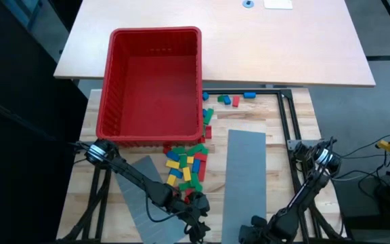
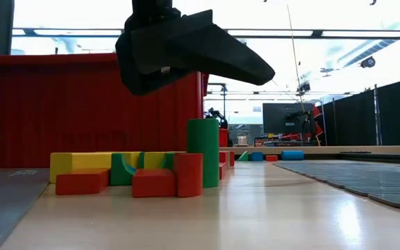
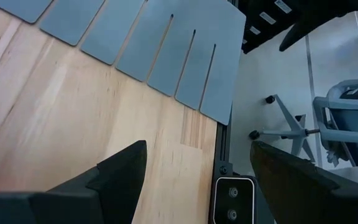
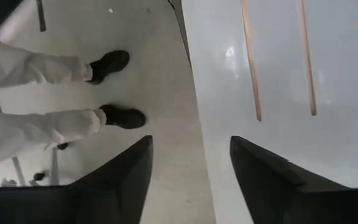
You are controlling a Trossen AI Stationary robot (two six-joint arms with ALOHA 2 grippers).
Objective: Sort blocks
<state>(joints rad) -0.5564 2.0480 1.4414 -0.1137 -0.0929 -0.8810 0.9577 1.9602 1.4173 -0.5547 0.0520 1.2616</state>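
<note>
A pile of small red, green, blue and yellow blocks [image 1: 187, 165] lies on the wooden table just in front of the red bin [image 1: 154, 81]. The low view shows them resting flat, with one green block [image 2: 203, 153] upright. A few more blocks [image 1: 230, 99] lie to the right of the bin's near half. My left gripper [image 3: 197, 146] is open, near the table's front edge just in front of the pile [image 1: 196, 224], with nothing between its fingers. My right gripper [image 4: 191, 140] is open too, at the front edge over the right grey panel [image 1: 254, 225].
Two flat grey slotted panels lie on the table, one angled at the front left [image 1: 146, 196] and one straight to the right of the pile [image 1: 246, 179]. A black frame rail [image 1: 290, 122] runs along the right side. A person's legs [image 4: 36, 93] stand beyond the front edge.
</note>
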